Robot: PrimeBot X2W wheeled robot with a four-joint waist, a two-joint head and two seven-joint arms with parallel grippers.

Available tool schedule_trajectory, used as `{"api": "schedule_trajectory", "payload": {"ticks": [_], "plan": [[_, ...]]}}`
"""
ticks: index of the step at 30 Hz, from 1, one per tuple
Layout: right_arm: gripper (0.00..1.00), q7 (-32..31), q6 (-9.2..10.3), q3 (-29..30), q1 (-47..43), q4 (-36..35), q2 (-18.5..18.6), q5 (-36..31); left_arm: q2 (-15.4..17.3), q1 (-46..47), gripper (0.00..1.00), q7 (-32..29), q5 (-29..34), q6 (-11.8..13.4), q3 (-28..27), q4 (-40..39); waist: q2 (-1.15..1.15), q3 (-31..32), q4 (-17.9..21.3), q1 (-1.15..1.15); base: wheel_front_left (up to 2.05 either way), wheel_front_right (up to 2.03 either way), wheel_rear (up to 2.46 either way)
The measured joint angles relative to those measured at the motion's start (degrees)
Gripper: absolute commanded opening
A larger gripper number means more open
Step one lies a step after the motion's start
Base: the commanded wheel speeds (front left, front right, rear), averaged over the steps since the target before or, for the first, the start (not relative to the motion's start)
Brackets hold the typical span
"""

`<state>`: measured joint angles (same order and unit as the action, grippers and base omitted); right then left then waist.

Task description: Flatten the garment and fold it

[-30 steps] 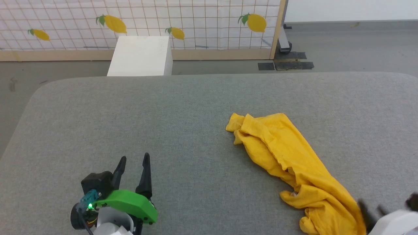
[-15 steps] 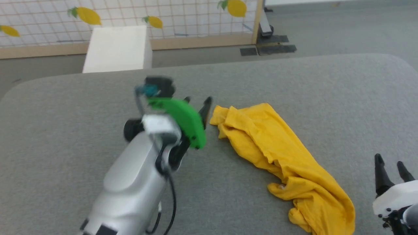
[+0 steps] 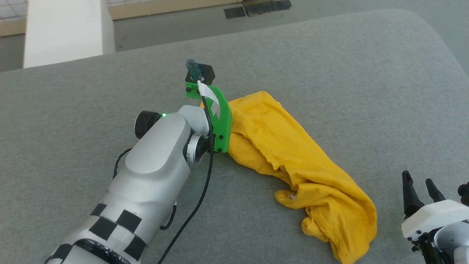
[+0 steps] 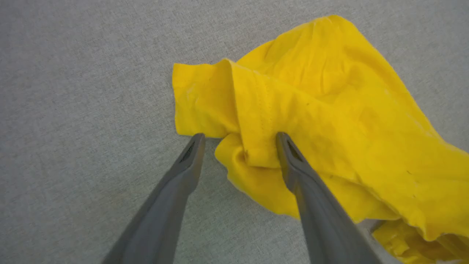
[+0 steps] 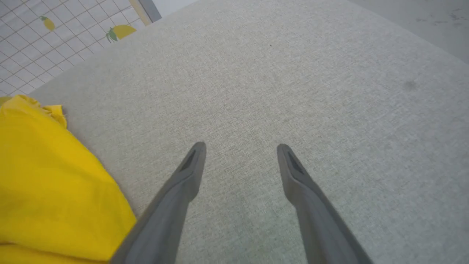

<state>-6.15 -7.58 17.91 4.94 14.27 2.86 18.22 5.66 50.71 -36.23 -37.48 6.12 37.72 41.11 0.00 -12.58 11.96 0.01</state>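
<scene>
Left gripper brought forward from near edge of grey padded surface to far bunched end of garment; fingers spread wide, stitched fold straddled, nothing pinched yet. Right gripper drawn clear of garment's near end, fingers parted, empty. Garment left crumpled right of centre; fresh grasp judged next, flattening not begun

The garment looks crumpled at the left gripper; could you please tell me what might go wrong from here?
The left gripper stands open astride a bunched fold of the garment; closing here may pinch several layers and lift a clump. The right gripper is open over the bare grey surface, beside the garment; a one-armed pull might drag it.
</scene>
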Motion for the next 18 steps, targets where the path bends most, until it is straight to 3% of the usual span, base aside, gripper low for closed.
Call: {"api": "schedule_trajectory", "payload": {"ticks": [2,3,4,5,10,18], "plan": [[1.0,0.3,0.0,0.1,0.1,0.7,0.0,0.0,-0.2,0.0,1.0,0.0,-0.3,0.0,0.1,0.7,0.0,-0.8,0.7,0.0,0.0,0.0,0.0],[1.0,0.6,0.0,0.1,0.2,1.0,0.0,0.0,-0.3,0.1,0.88,0.2,-0.5,-0.1,0.0,0.8,0.0,-1.3,1.0,0.0,0.0,0.0,0.0],[1.0,0.7,0.0,0.1,0.3,1.3,0.0,-0.1,-0.4,0.2,0.37,0.8,-0.5,-0.3,0.0,0.8,0.0,-1.7,1.2,0.0,0.0,0.0,0.0],[1.0,0.8,0.0,0.1,0.4,1.5,0.0,-0.2,-0.5,0.2,0.0,1.1,-0.6,-0.7,0.1,1.0,0.0,-2.0,1.2,0.0,0.0,0.0,0.0],[1.0,1.1,0.0,0.1,1.0,2.4,0.0,-1.8,-1.8,0.4,0.0,4.7,-4.2,-3.8,-1.2,0.6,0.0,-1.5,-0.4,0.0,0.0,0.0,0.0],[1.0,0.5,0.0,1.3,-0.4,2.4,0.0,-3.3,-1.6,-0.2,0.0,15.0,-9.3,-5.5,-7.7,-9.4,0.0,2.2,-4.4,-0.01,0.0,0.0,0.0]]}}
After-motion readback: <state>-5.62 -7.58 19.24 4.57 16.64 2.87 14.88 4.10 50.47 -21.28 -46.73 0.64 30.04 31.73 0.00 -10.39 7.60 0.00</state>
